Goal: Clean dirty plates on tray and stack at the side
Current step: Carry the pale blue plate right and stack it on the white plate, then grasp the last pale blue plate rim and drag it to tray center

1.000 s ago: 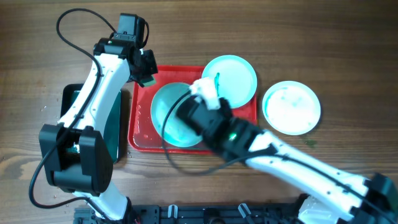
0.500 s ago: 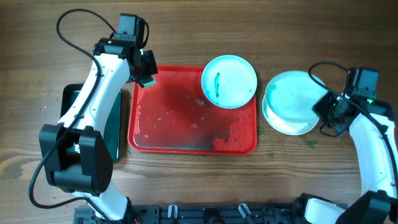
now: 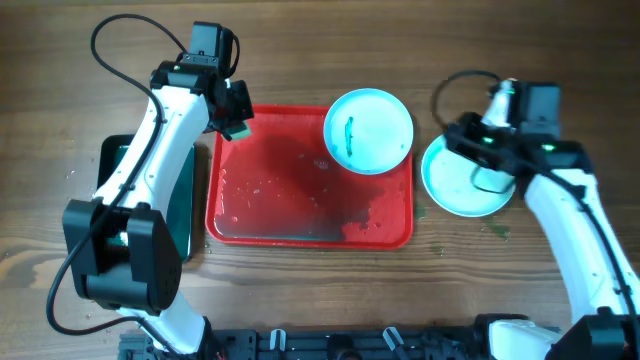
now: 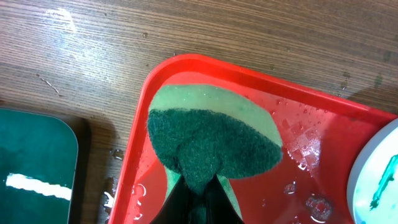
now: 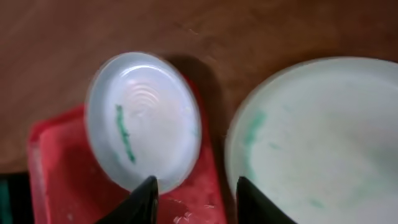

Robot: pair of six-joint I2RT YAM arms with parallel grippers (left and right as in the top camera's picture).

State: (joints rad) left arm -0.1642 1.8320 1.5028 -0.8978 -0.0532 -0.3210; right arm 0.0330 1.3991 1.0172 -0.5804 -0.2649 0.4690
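Two plates freshly stacked near the table's right edge, my empty, parted right fingers swing back toward the tray's last smeared plate; left fingers clamp the sponge.

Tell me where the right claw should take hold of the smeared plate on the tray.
Its right rim, approached from the right by the open right claw. The smeared plate is shallow and overhangs the far right corner of the tray, so that edge looks lifted, likely leaving room for a finger beneath.
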